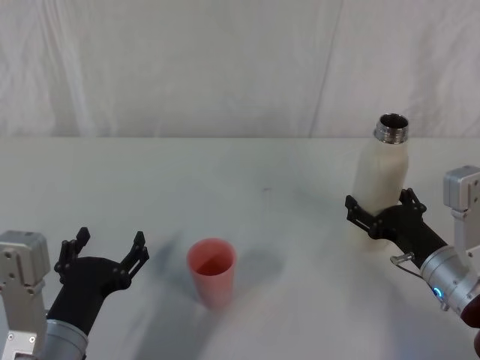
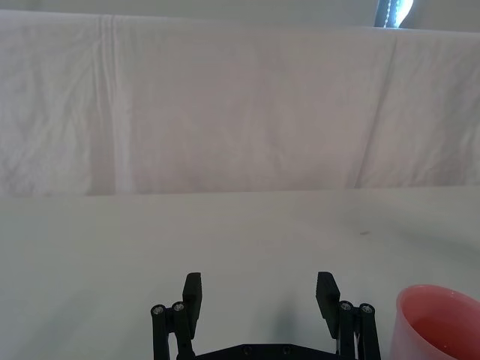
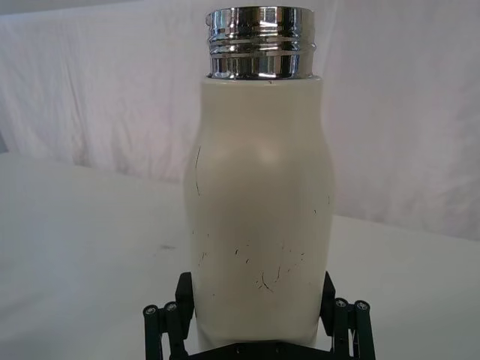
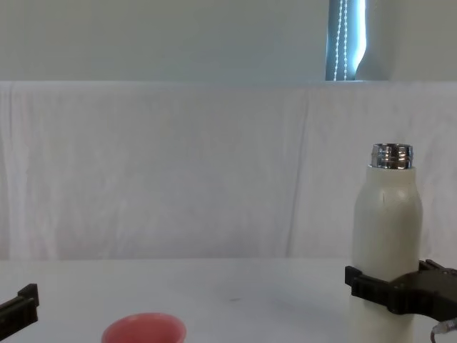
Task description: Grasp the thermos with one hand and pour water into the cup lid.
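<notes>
The cream-white thermos (image 1: 382, 176) stands upright at the right of the white table, its chrome neck open at the top. My right gripper (image 1: 379, 204) is open around its lower body, a black finger on each side, as the right wrist view shows on the thermos (image 3: 259, 210). From the chest, the thermos (image 4: 385, 229) rises well above the gripper's black fingers (image 4: 357, 280). The pink cup lid stands near the table's front centre, apart from both arms. My left gripper (image 1: 110, 238) rests open at the lower left, left of the cup lid.
A white cloth hangs as a backdrop behind the table. Bare tabletop lies between the cup lid and the thermos.
</notes>
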Controlling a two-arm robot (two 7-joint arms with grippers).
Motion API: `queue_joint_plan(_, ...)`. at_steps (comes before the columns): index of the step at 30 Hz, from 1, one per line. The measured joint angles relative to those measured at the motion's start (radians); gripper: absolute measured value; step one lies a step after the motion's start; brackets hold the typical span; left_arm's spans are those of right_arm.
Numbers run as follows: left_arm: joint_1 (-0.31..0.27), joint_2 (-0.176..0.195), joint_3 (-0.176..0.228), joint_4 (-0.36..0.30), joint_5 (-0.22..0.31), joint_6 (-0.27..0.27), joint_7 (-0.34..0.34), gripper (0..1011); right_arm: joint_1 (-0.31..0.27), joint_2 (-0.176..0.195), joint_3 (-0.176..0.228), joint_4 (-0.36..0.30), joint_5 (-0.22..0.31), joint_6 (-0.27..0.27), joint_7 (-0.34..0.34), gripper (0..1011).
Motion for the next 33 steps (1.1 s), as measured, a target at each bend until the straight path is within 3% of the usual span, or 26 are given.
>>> queue_joint_plan(33,0.000,0.000,0.000,0.000,0.000,0.000,0.000,1001,-0.069,0.045,0.017,-0.062,0.015,0.013,0.023,1001)
